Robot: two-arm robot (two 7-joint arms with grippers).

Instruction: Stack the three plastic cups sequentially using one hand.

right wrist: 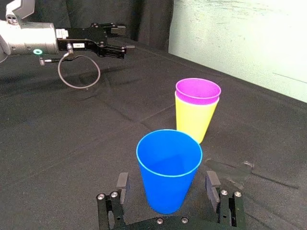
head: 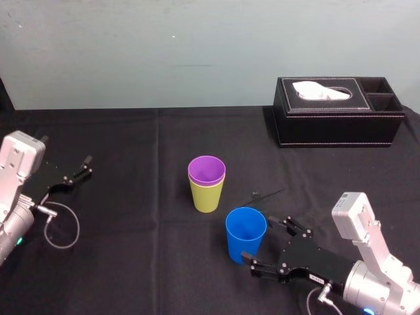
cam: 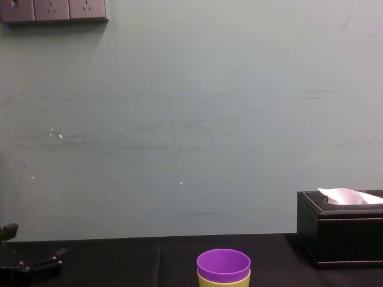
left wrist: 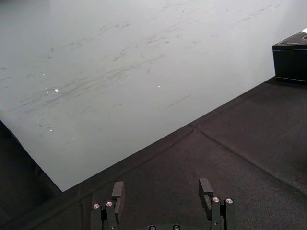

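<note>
- Since the blue tapered plastic cup (head: pixel 246 233) is a thin, empty tumbler, it will probably be very light, smooth-walled and slightly springy. A hard squeeze could dent it or squirt it out of the grip.
- It stands upright on the black cloth-covered table (head: pixel 131 262), near and right of centre.
- The right gripper (head: pixel 258 239), black and two-fingered on a silver-grey wrist, has its fingers spread on either side of the cup's lower wall. The right wrist view shows a gap at each side, so nothing is gripped yet.
- A gentle hold on the wall below the rim looks best, because the cup widens above the fingers and that should resist slipping down.
- The purple plastic cup (head: pixel 207 170) sits nested in the yellow-green plastic cup (head: pixel 207 197). This pair is just to the far left of the blue one, near it but apart.
- To reach the stack, the blue cup must be lifted above the purple rim, and a nudge could tip so light a pair.
- Open cloth surrounds the cups.
- The black tissue box (head: pixel 338 111) sits far right, well apart.
- The left gripper (head: pixel 82 169) rests with its fingers spread at the left edge, also well apart.
</note>
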